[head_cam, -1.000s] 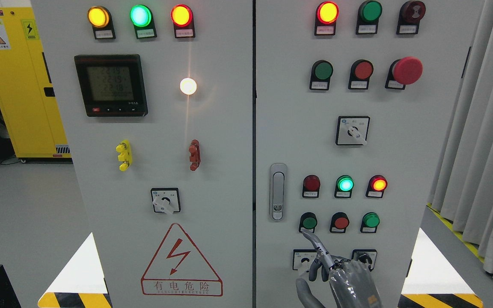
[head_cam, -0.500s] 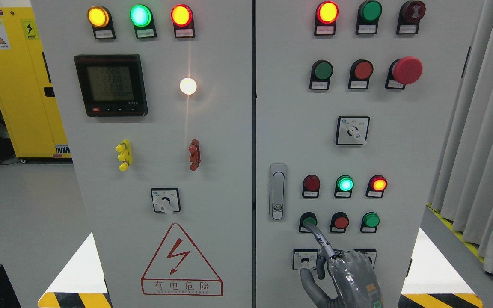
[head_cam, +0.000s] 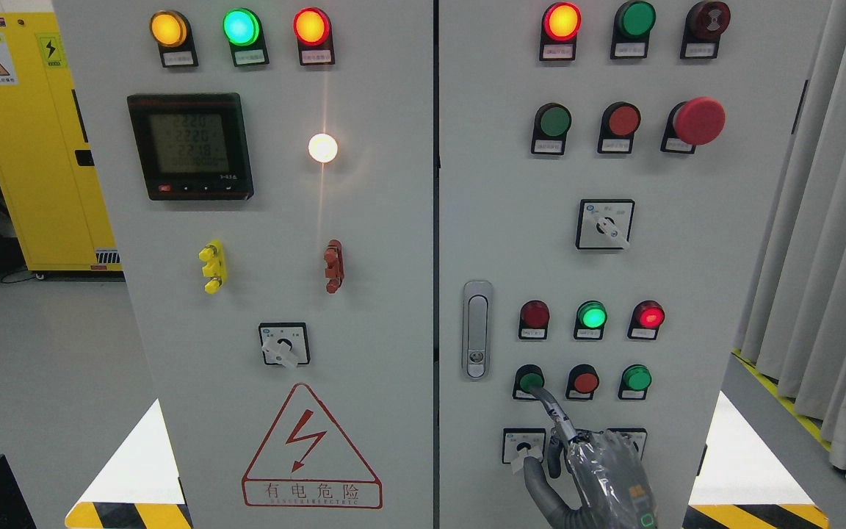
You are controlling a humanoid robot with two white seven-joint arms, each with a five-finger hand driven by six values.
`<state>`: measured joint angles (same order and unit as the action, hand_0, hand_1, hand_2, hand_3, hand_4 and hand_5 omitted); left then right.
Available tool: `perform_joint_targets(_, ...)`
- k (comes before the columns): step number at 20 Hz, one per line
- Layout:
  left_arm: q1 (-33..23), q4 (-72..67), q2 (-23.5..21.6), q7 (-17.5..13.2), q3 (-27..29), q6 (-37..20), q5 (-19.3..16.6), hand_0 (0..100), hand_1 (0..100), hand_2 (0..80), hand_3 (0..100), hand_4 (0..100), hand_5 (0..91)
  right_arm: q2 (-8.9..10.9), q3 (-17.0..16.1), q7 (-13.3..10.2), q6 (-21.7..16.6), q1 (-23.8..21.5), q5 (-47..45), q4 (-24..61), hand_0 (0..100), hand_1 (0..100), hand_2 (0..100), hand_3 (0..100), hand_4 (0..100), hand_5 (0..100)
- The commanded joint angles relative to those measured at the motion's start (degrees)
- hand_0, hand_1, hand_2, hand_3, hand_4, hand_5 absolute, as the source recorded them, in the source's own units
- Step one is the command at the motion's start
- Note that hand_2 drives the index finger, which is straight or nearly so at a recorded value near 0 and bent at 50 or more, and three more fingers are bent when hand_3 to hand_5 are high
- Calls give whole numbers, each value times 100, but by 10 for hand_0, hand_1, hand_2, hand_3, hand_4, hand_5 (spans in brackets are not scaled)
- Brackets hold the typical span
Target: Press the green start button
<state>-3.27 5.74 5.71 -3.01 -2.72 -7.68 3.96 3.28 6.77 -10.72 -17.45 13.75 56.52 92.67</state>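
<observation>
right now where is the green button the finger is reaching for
In the head view, the green button sits low on the right cabinet door, leftmost of three, beside the red button, under the right hand's fingertip.

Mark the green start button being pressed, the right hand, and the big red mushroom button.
green start button [head_cam: 529,380]: head view, on its green cap, just above the fingertip.
right hand [head_cam: 606,470]: head view, on the back of the hand.
red mushroom button [head_cam: 698,120]: head view, middle of its red head.

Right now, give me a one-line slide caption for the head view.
Right hand extends one finger to the lower-left green button on the grey control cabinet.
</observation>
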Motion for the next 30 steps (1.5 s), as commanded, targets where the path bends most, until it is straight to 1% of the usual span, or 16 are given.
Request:
perform_joint_targets(1,2,-3,0,2,0,4,0,120,556,0,0,0,0,-3,-53,43,13,57,-18,-259,686,861,21,860,950,973)
perform_joint_targets(12,2,6,0,2,0,4,0,120,556,0,0,0,0,-11,-53,61,13,163,-27,-206,698,858,22,858,947,972)
perform_joint_targets(18,2,6,0,2,0,4,0,120,556,0,0,0,0,-38,-71,0,-4,119,-44,-22,700,858,28,858,946,972)
perform_joint_targets(19,2,-3,0,2,0,4,0,120,556,0,0,0,0,-46,-71,-62,-22,102,-44,57,700,858,29,858,946,972)
perform_joint_targets(22,2,-3,0,2,0,4,0,120,556,0,0,0,0,-47,-45,-132,-22,-144,-62,452,705,859,36,858,945,973)
perform_joint_targets(27,2,-3,0,2,0,4,0,120,556,0,0,0,0,-55,8,-159,-57,-302,-79,708,739,864,45,855,946,974)
perform_joint_targets(29,-7,-3,0,2,0,4,0,120,556,0,0,0,0,-64,43,-150,-74,-417,-393,770,764,866,45,853,947,972)
perform_joint_targets(30,1,-3,0,2,0,4,0,120,556,0,0,0,0,-73,130,-115,-66,-478,-787,822,792,865,47,849,938,964)
